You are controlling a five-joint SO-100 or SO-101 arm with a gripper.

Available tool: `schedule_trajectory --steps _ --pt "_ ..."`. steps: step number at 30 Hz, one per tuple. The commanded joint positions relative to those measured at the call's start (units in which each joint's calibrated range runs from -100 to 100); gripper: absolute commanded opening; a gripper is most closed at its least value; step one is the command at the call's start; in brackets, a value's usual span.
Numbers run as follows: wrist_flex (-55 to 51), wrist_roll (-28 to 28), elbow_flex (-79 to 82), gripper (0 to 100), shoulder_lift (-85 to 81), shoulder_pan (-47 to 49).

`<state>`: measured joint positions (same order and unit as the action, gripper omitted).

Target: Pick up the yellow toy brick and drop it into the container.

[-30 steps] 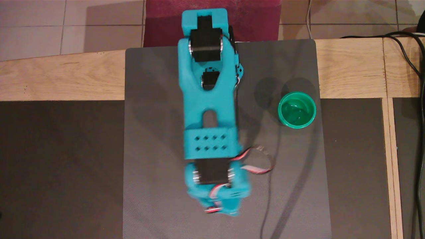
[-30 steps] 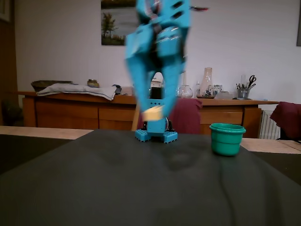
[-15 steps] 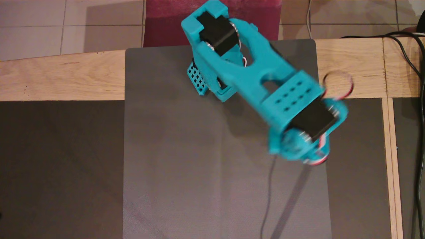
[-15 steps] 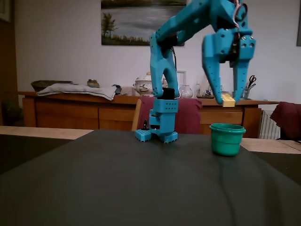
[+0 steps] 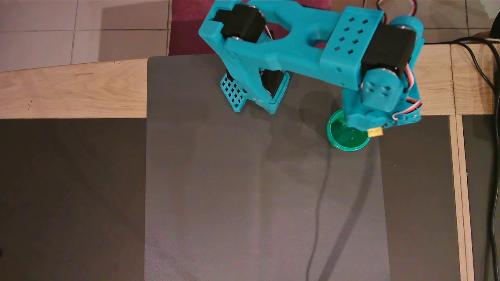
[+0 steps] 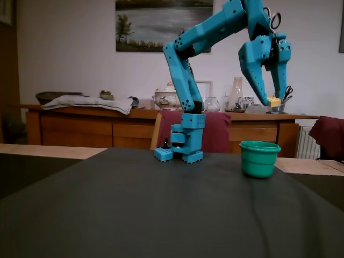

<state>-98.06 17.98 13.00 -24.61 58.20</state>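
The small pale-yellow plastic toy brick (image 6: 274,101) sits pinched between the tips of the turquoise two-finger gripper (image 6: 273,101), whose fingers close on it from both sides. In the fixed view the brick hangs well above the small round teal-green plastic cup (image 6: 259,158), slightly to the right of the cup's middle, with clear air between brick and rim. In the overhead view the brick (image 5: 375,132) peeks out from under the gripper (image 5: 373,130) just at the right edge of the cup (image 5: 345,140), and the gripper body covers the cup's upper part.

The cup stands on the dark grey rectangular mat (image 5: 234,195), close to the mat's right edge and to the right of the turquoise arm base (image 5: 254,93) in the overhead view. Below and left of the cup in that view the mat lies open. A thin dark shadow (image 5: 318,218) runs down the mat from below the cup. The pale wooden tabletop (image 5: 70,93) borders the mat beyond the cup.
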Motion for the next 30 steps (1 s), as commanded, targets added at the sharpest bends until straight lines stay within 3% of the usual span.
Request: schedule_trajectory --steps 1,9,30 --pt "-1.9 -0.2 4.5 0 -2.8 0.3" --pt "5.3 -0.6 17.8 0 -7.3 -0.3" --pt "15.4 -2.1 24.7 0 -6.5 -0.4"
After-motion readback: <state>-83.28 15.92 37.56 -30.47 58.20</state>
